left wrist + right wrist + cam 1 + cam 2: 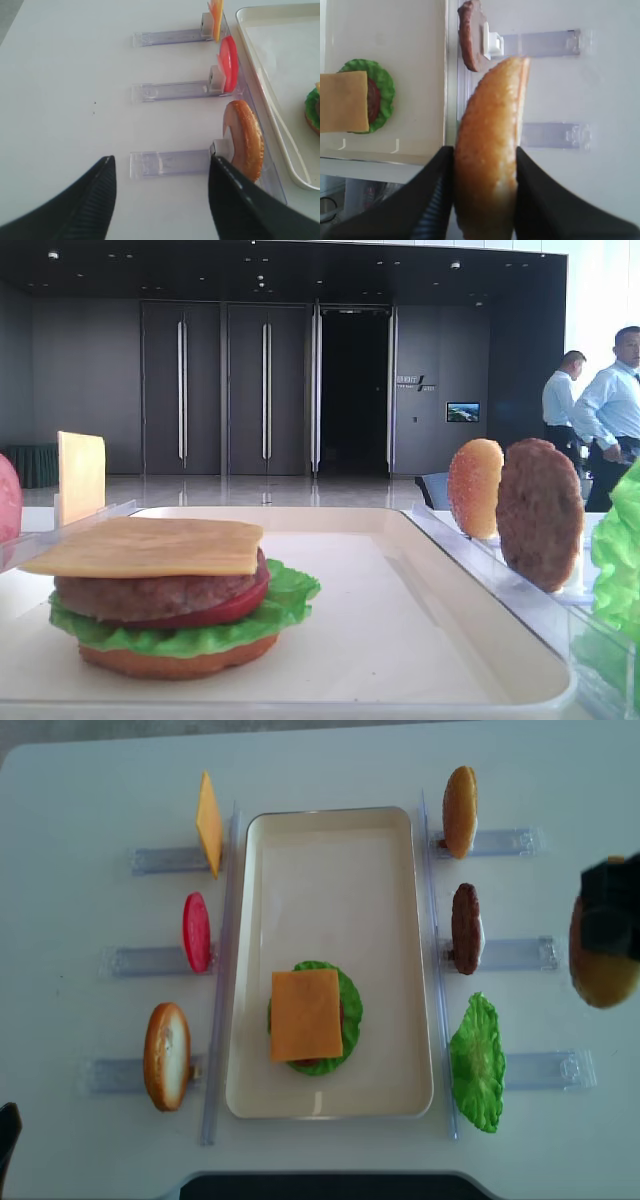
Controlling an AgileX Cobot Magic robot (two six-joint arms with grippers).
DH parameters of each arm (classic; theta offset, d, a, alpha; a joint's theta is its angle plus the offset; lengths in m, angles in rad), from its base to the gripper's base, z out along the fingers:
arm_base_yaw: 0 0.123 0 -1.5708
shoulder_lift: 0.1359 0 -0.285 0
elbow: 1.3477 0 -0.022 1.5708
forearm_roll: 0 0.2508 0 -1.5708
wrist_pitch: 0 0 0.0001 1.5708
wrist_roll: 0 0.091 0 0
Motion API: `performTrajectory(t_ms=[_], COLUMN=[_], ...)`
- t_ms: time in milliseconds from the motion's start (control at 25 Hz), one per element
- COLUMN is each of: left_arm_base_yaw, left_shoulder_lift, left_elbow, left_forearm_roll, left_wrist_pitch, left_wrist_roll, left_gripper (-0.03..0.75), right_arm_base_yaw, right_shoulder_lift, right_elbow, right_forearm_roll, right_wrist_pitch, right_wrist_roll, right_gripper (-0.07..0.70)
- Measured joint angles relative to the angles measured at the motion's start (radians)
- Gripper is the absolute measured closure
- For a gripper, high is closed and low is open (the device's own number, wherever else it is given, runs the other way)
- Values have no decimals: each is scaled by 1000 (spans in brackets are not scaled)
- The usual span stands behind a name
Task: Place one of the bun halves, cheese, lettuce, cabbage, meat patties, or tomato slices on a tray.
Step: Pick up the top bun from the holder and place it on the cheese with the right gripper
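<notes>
My right gripper [484, 150] is shut on a domed golden-brown bun top [490, 150], held on edge in the air right of the right-hand rack. From overhead that bun [603, 960] hangs beside the meat patty [466, 928]. The cream tray [330, 825] carries a stack topped by a cheese slice [305, 1014] over patty, tomato, lettuce and bottom bun. My left gripper [161, 160] is open and empty over the table, next to an orange-brown bun [245, 140] in the left rack.
The left clear rack holds upright cheese [208, 823] and a tomato slice [196, 931]. The right rack holds another bun [460, 811] and lettuce [477, 1062]. Two people [600, 410] stand in the background hall.
</notes>
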Motion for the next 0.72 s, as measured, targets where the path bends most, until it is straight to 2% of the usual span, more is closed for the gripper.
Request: performTrajectory(t_ms=[160, 440, 560, 640, 720], left_arm_base_yaw=[0, 0, 0, 0, 0], left_shoulder_lift=[0, 0, 0, 0, 0], left_elbow=[0, 0, 0, 0, 0], left_forearm_roll=[0, 0, 0, 0, 0], left_wrist_pitch=[0, 0, 0, 0, 0], left_wrist_roll=[0, 0, 0, 0, 0], left_gripper=[265, 265, 265, 265, 265], right_arm_base_yaw=[0, 0, 0, 0, 0], right_shoulder_lift=[-148, -165, -165, -166, -166], right_elbow=[40, 45, 60, 98, 156], right_forearm_roll=[0, 37, 178, 347, 514], right_wrist_pitch=[5, 3, -1, -7, -36], right_wrist_roll=[24, 11, -68, -160, -266], right_gripper=[393, 394, 394, 394, 394])
